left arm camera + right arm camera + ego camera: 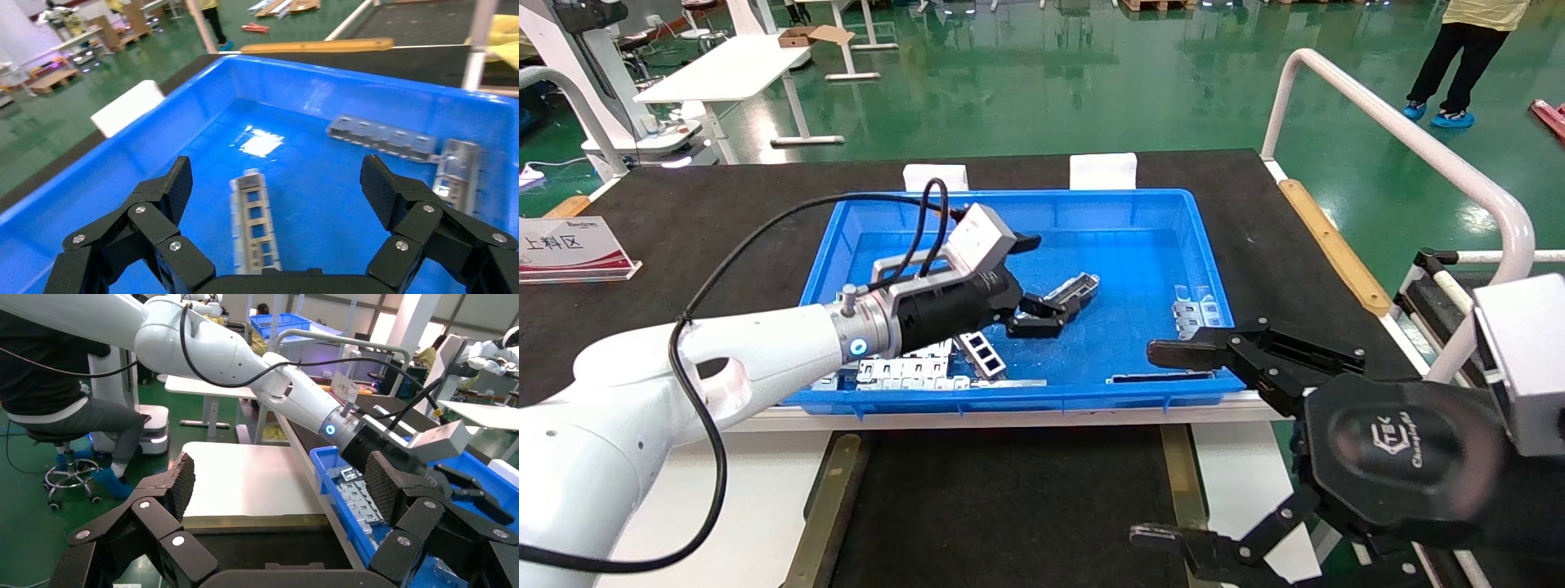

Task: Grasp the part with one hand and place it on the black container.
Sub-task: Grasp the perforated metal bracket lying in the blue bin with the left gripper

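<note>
Reaching: left gripper (269, 202) jaws apart over the part (254, 223) on blue crate (1009, 392) floor | not grasped; black container (1009, 506) awaits | right gripper (1164, 441) parked, jaws apart.

Glossy green floor (1026, 73), white tables (727, 65)

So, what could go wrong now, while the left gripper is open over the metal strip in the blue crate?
1. The left gripper hangs open astride the part, fingers wide apart. The strip is slim and lies flat, so they may slip over it on closing.
2. More strips are piled along the blue crate wall under the left wrist; a low descent might disturb them.
3. The right gripper sits open beside the black container, near the carry path.
</note>
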Controlling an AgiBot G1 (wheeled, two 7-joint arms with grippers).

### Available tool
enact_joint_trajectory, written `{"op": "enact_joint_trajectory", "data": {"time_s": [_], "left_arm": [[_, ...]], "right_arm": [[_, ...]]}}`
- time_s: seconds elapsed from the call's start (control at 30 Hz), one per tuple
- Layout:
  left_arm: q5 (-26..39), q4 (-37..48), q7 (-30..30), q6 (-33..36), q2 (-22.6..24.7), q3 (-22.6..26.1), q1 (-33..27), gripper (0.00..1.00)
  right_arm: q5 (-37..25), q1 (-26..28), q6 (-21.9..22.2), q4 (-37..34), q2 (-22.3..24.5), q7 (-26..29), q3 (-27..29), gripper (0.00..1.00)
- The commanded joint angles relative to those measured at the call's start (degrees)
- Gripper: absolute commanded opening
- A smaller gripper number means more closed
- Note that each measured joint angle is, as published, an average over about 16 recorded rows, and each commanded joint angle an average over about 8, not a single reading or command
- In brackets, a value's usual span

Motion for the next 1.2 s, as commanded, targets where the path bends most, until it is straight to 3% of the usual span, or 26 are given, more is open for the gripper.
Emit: {"op": "enact_joint_trajectory", "data": {"time_s": [0.03, 1.2], "left_arm": [[0.0, -0.7, -0.5, 0.5, 0.0, 0.3, 0.5, 1.0], [-2.9, 0.0, -2.3, -6.0, -0.5, 1.9, 4.3, 1.0]], "right_arm": [[0.0, 0.0, 0.0, 0.0, 0.0, 0.0, 0.0, 1.0], [0.0, 0.0, 0.0, 0.0, 0.0, 0.0, 0.0, 1.0]]}}
